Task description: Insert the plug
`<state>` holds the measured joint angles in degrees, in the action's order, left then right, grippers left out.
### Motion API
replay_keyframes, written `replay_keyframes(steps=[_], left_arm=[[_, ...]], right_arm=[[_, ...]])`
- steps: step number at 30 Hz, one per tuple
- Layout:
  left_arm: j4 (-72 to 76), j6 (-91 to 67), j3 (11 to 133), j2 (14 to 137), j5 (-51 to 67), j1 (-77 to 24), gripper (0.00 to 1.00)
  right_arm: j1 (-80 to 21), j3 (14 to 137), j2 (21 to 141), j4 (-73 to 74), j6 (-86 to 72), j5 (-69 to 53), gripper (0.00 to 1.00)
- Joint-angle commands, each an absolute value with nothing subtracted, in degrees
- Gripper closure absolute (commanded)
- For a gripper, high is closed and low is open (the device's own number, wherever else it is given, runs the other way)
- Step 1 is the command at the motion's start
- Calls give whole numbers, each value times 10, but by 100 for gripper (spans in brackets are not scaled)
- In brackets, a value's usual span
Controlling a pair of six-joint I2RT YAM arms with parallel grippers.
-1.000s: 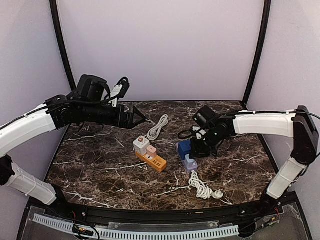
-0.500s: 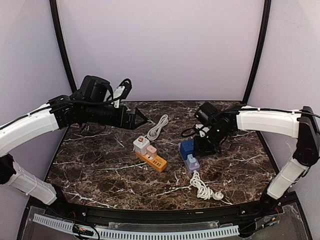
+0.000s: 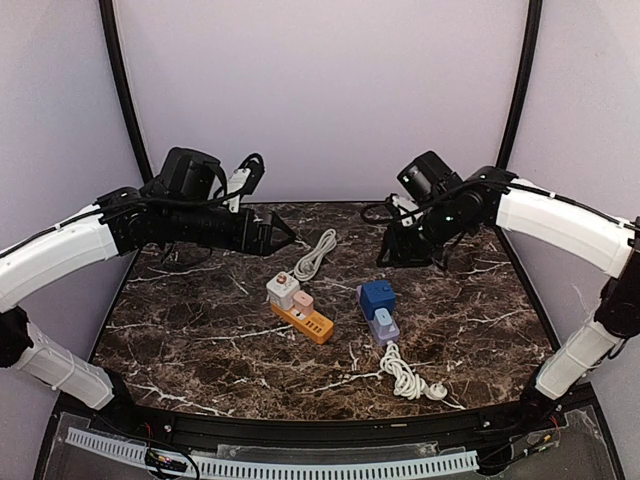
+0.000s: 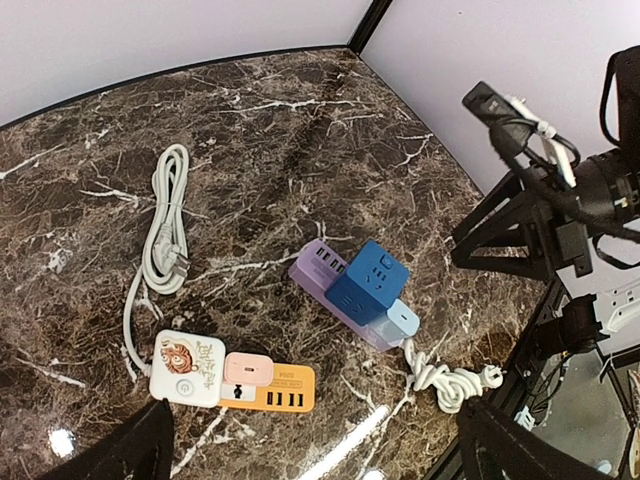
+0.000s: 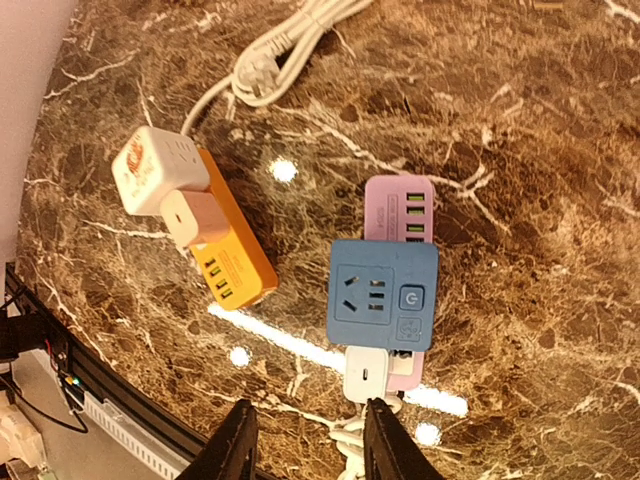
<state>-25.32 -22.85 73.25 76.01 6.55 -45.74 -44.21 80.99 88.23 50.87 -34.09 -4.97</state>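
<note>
My left arm [image 3: 60,250] reaches in from the left side of the bench [image 3: 200,320], forearm nearly level. My left tool [image 3: 276,236] hangs above the bench's back-left part, fingers spread as wide as they go, nothing between them. My right arm [image 3: 560,215] arches in from the bench's right side. My right tool [image 3: 392,255] points down over the back-right part, clear of the surface, fingers a narrow gap apart and empty.

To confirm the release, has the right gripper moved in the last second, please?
Yes: the right gripper has pulled back from the blue adapter, upward.
</note>
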Motion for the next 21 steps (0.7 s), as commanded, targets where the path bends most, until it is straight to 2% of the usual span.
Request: replay_keyframes(steps=[1,4,8,13,18,21], left_arm=[[-278,-204,763,744,43,-454,0],[-296,-186,772,736,27,-453,0],[-312,-175,781,725,8,-450,0],[-332,-169,789,714,-34,-448,0],[-366,-158,805,707,-99,-443,0],[-384,-151,809,699,-127,-438,1]], right_arm=[[-440,875,864,520,-321,-27,62],[-434,913,867,519,-311,-22,54],[-422,954,871,517,-298,-22,31],[-401,985,870,519,-273,-25,24],[-377,985,849,519,-253,-15,2],[-359,976,829,519,-241,-3,1]])
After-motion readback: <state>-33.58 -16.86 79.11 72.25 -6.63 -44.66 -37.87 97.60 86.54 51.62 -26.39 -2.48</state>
